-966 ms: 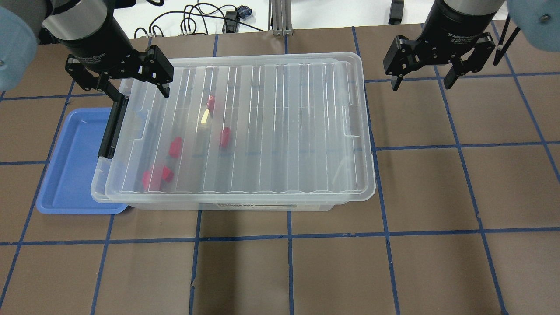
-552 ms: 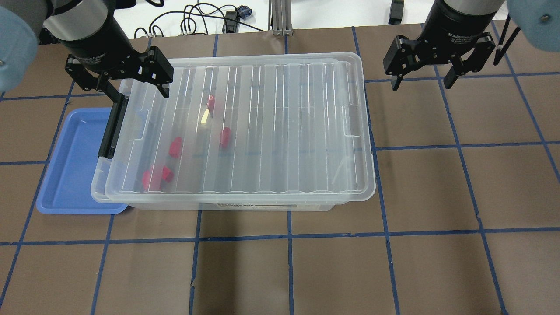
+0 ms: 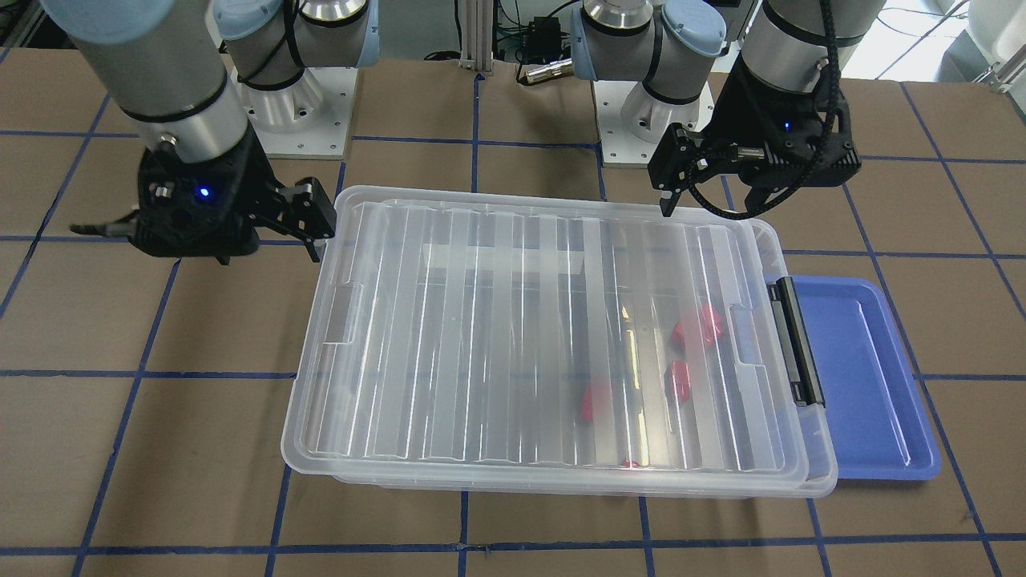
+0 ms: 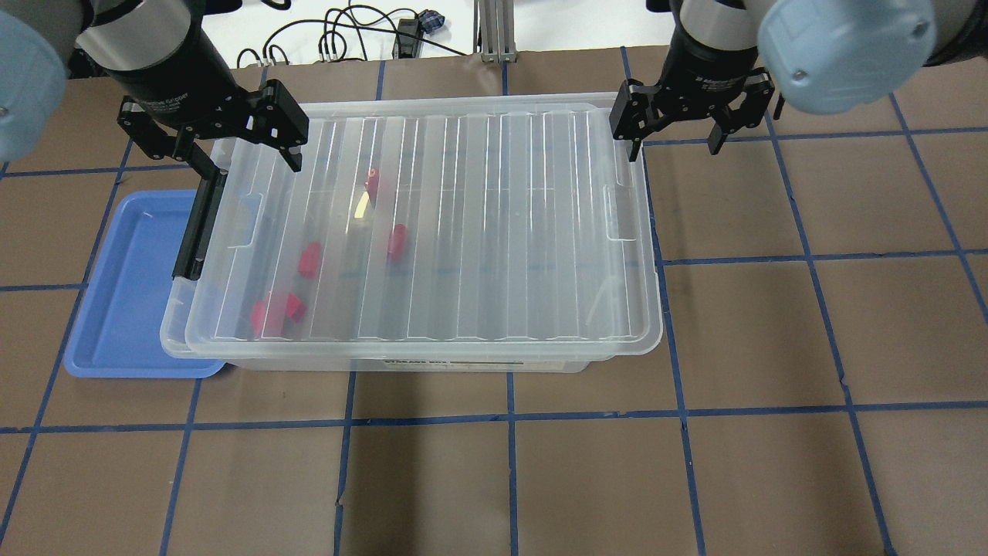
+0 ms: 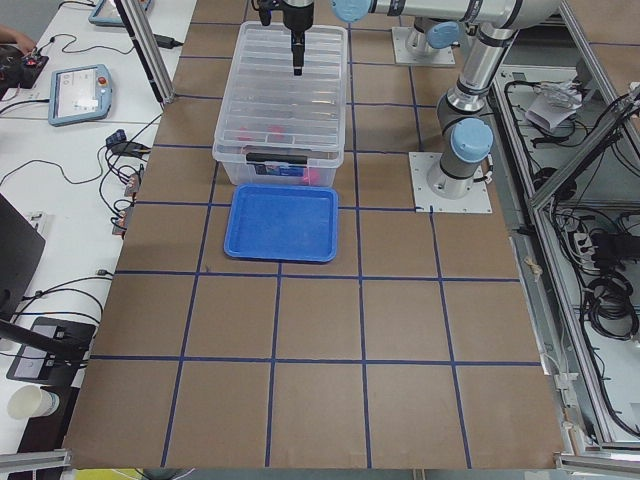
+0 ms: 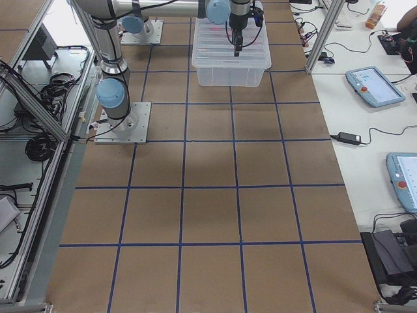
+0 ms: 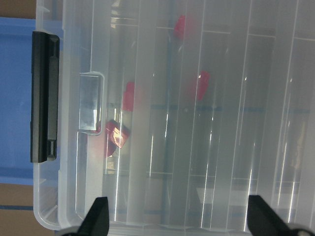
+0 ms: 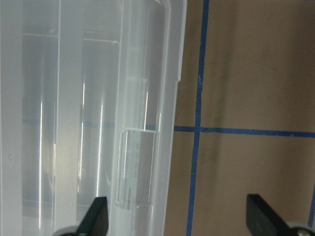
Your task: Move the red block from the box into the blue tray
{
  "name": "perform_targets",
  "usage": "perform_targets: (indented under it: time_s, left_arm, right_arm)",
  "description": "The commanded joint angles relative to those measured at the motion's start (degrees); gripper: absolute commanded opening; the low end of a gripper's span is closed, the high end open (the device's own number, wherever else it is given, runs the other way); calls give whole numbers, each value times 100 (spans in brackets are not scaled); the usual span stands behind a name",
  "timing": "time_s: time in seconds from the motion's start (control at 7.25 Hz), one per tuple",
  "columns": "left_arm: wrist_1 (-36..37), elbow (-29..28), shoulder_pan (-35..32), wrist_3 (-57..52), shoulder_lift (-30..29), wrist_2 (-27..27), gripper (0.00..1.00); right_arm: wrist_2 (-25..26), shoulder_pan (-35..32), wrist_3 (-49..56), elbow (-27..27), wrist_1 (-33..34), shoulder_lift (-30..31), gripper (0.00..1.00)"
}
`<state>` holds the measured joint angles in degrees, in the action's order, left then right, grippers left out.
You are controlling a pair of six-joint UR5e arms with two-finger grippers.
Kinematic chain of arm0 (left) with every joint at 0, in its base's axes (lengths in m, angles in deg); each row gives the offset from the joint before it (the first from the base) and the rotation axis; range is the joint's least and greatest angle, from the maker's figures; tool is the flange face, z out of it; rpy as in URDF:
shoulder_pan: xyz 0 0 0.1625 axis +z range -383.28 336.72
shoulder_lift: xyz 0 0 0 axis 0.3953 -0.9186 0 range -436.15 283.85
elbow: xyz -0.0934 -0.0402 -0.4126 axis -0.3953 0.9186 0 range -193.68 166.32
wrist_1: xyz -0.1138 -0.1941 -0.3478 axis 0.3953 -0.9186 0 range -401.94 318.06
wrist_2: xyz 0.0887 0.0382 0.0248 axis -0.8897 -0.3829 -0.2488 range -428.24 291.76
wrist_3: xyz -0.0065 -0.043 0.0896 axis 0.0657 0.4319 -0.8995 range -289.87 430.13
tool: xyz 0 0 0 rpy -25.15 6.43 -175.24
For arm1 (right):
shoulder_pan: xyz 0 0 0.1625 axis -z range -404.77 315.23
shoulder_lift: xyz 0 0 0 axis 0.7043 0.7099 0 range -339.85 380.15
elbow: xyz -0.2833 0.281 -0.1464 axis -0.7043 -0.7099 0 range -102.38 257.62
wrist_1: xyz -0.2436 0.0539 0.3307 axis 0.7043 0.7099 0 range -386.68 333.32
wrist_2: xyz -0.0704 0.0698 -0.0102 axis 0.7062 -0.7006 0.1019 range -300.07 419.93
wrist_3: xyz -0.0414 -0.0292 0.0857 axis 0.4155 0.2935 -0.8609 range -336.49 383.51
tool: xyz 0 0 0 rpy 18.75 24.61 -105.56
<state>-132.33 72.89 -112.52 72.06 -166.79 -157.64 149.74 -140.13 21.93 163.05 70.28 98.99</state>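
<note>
— Since the ribbed lid (image 3: 481,336) lies shut on the box (image 3: 561,483), where does the front-facing view put the red block (image 3: 596,401)?
— Inside, under the lid, toward the black latch (image 3: 797,340) end, near other small red pieces and a larger red clump (image 3: 697,324). The blue tray (image 3: 866,377) lies just beside that end, its edge tucked under the box rim, probably to keep the carry short.
— And from overhead?
— The left gripper (image 4: 251,154) hovers over the far corner at the latch end, jaws wide and empty. The right gripper (image 4: 673,143) hangs at the opposite far corner, equally wide, holding nothing. My guess is that they flank the box because the lid must come off first.
— The side views?
— Exterior left shows the tray right in front of the latch. Exterior right shows the box's plain end. The grippers are too small to judge in either.
— Left wrist?
— Its fingertips (image 7: 98,216) spread broadly above the lid. The latch sits flat against the box end, and the blocks blur through the plastic.
— Right wrist?
— Its fingertips (image 8: 98,216) straddle the lid's edge and the brown table (image 8: 246,73), beside the lid's recessed grip (image 8: 135,167), which looks like a likely hold for lifting.
</note>
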Motion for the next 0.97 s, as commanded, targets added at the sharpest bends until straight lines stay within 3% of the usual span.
perform_targets:
  time_s: [0.0, 0.14, 0.83]
  left_arm:
    - [13, -9, -6, 9, -6, 11, 100]
    - [22, 8, -6, -17, -6, 2, 100]
    - [22, 17, -15, -96, 38, 11, 100]
  right_arm:
    - [454, -62, 17, 472, 759, -360, 100]
    - [537, -44, 8, 797, 1251, -334, 100]
    - [1309, -9, 61, 888, 1229, -264, 100]
